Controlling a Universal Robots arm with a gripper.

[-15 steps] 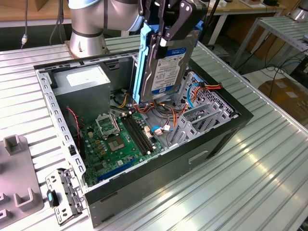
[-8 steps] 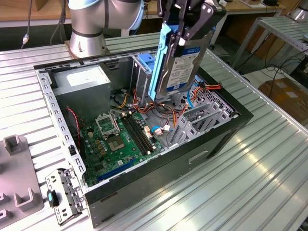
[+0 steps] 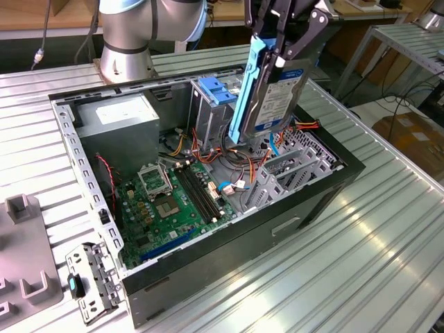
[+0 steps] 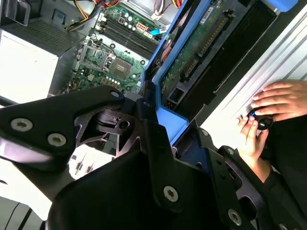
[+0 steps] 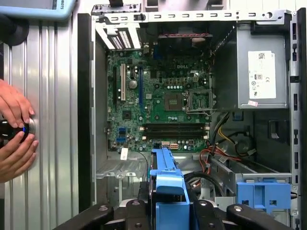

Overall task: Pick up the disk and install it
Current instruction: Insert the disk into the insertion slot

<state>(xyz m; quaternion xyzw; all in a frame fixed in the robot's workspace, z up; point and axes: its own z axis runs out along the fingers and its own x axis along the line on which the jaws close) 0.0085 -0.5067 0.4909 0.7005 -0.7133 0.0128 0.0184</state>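
Observation:
My gripper [image 3: 281,50] is shut on the disk [image 3: 279,94], a dark grey hard drive in a bright blue carrier. The disk hangs upright and slightly tilted above the open computer case [image 3: 243,232], over the drive cage [image 3: 291,166] at the exterior view's right. In the second wrist view the disk's green circuit board [image 4: 192,57] and blue carrier edge [image 4: 165,120] run away from the black fingers [image 4: 156,148]. In the first wrist view the carrier [image 5: 168,187] sticks out between the fingers [image 5: 139,211], above the case floor.
The case holds a motherboard [image 3: 173,198], a grey power supply [image 3: 118,114], loose cables and a light-blue latch plate [image 3: 215,90]. A person's hands [image 5: 14,134] rest on a knob beside the case. Grey fixture blocks [image 3: 21,208] and a metal bracket [image 3: 90,281] lie on the table.

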